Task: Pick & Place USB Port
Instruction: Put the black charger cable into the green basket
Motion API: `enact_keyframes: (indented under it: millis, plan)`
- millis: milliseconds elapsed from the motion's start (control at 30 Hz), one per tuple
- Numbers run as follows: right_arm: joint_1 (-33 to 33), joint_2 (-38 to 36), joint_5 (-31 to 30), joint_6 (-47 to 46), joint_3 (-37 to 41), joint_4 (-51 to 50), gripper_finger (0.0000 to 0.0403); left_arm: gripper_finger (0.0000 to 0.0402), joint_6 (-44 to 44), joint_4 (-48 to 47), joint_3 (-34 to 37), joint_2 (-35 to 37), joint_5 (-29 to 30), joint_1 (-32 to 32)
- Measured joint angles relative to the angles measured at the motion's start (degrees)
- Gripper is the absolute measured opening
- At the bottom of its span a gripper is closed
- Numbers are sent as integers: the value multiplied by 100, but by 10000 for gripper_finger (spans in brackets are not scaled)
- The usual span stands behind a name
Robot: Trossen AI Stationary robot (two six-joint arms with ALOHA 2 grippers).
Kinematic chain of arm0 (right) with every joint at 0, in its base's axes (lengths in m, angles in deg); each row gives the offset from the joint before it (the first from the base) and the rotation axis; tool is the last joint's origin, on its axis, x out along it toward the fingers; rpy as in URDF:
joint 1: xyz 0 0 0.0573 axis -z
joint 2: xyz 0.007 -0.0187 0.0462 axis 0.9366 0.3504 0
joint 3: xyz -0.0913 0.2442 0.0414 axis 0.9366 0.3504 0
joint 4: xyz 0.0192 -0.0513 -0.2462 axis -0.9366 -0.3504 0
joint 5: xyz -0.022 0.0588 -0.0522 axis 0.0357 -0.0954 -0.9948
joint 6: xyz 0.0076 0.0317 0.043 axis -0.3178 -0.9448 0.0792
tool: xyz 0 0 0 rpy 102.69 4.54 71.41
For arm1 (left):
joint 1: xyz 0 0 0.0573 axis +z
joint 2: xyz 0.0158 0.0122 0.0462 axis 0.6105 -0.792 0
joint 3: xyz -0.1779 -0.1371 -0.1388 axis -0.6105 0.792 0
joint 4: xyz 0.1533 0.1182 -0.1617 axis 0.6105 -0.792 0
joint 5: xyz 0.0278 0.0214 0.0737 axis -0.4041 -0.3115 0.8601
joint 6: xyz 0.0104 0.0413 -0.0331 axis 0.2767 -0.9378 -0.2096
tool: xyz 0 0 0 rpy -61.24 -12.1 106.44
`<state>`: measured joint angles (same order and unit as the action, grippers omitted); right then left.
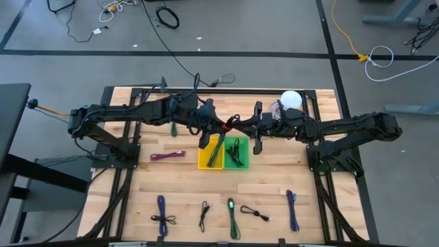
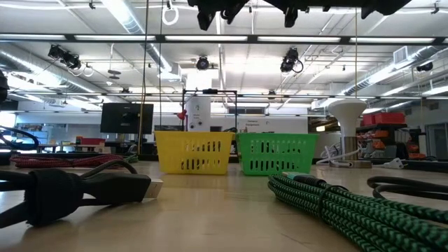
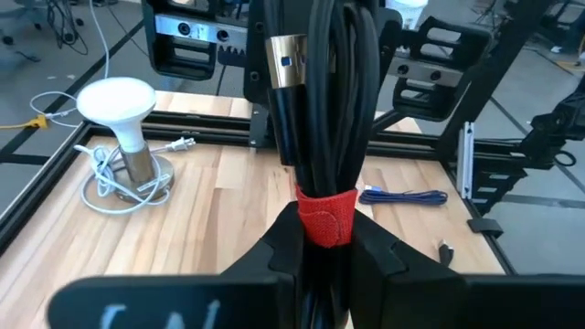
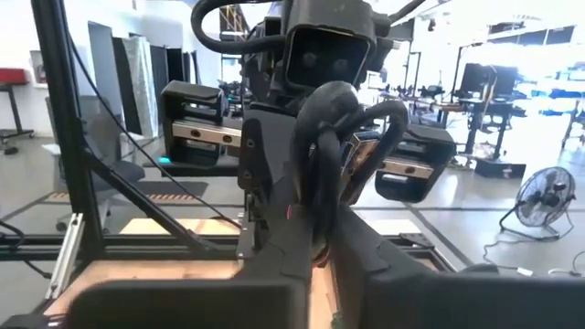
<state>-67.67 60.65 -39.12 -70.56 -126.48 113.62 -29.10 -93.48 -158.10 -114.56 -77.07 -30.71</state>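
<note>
A black USB cable bundle (image 1: 228,124), bound with a red strap, hangs in the air between my two grippers, above the yellow basket (image 1: 210,155) and the green basket (image 1: 237,153). My left gripper (image 1: 218,125) comes from the table's left and is shut on it. In the left wrist view the bundle's silver plug (image 3: 284,57) shows beyond the strap. My right gripper (image 1: 241,125) comes from the table's right and is shut on the bundle's other end. A green cable lies in the yellow basket and black cables lie in the green basket. My left gripper pinches the bundle between its two fingers at the red strap (image 3: 326,217). It comes about level from the table's left, and the bundle runs on along the fingers, clear of the baskets. My right gripper pinches the bundle's looped end (image 4: 322,174) between its two fingers (image 4: 285,239), level from the table's right. The loops bulge out past the fingertips, and the bundle is clear of the table.
A white lamp (image 1: 291,100) with a coiled cord stands at the table's far right. A purple cable (image 1: 168,156) lies left of the baskets. Several bundled cables, blue (image 1: 162,208), black (image 1: 204,215), green (image 1: 233,217) and blue (image 1: 293,210), lie along the near edge.
</note>
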Motion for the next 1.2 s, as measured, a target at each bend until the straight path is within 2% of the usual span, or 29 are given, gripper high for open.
enact_keyframes:
  millis: [67, 300, 467, 667, 833, 1000, 1200]
  plan:
    - [0, -2, -19, -63, 0, -12, 11, 60, 2, -4, 0, 1, 6, 0]
    - [0, -4, -83, -89, 0, -198, 4, 147, -19, -50, 2, -19, -14, 36]
    - [2, -109, -111, -254, -2, -771, 4, 179, 39, -95, 2, -7, -48, 207]
    - [-15, -332, -194, -523, -2, -1639, 4, 188, 50, -286, 9, 105, -31, 510]
    - [-191, -258, -237, -1116, 3, -2521, 4, 186, 54, -458, 11, 221, -31, 826]
    - [-619, -156, -479, -1527, 518, -2349, 4, 185, 54, -578, 7, 222, -23, 1088]
    - [-785, -158, -817, -2182, 1453, -1389, 4, 186, 56, -811, 7, 224, -27, 1256]
